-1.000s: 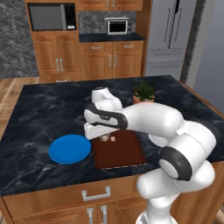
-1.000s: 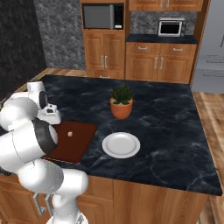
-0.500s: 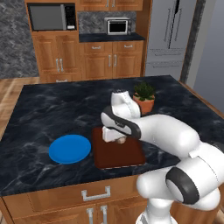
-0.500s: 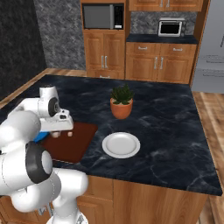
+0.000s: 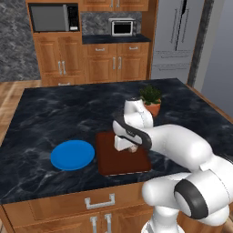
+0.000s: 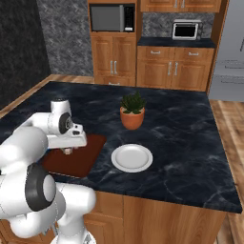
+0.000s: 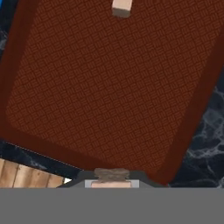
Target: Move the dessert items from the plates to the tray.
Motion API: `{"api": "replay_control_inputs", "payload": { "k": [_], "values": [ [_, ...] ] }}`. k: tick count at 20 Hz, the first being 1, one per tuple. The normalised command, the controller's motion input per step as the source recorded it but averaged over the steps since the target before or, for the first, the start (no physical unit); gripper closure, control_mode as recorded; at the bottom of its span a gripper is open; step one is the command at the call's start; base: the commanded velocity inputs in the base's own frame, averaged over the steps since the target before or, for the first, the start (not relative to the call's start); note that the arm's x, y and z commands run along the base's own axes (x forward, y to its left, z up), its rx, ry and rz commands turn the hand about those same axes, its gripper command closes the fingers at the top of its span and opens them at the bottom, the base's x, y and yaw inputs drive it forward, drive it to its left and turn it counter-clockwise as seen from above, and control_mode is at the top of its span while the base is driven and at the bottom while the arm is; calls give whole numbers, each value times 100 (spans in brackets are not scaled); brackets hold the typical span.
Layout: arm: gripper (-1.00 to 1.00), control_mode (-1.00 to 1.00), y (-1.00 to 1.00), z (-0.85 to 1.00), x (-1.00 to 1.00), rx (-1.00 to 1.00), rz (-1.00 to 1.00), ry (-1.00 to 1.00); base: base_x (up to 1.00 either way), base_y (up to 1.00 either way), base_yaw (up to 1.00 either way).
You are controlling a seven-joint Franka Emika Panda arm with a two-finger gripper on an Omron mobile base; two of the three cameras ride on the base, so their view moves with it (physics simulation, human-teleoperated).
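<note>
The arm is over the tray [image 5: 122, 159], its gripper [image 7: 112, 176] pinching a beige dessert cube [image 7: 112, 174]; another cube [image 7: 122, 7] already lies there.

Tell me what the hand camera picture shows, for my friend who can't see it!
A dark reddish-brown tray with a woven pattern lies below the hand on a black marble counter. One tiny pale beige cube sits on the tray near the picture's top edge. At the bottom, the gripper is shut on a second small beige cube.
</note>
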Motion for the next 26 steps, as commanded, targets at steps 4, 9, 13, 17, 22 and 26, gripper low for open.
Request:
{"api": "replay_control_inputs", "payload": {
  "k": [4, 9, 13, 17, 22, 26],
  "values": [
    [100, -100, 0, -35, 0, 0, 0, 0, 0, 0, 0],
    [100, -100, 0, -30, 4, 0, 0, 0, 0, 0, 0],
    [100, -100, 0, -17, 0, 0, 0, 0, 0, 0, 0],
    [100, -100, 0, -20, 0, 0, 0, 0, 0, 0, 0],
    [100, -100, 0, -32, 3, 0, 0, 0, 0, 0, 0],
    [100, -100, 0, -11, 12, 4, 0, 0, 0, 0, 0]
  ]
}}
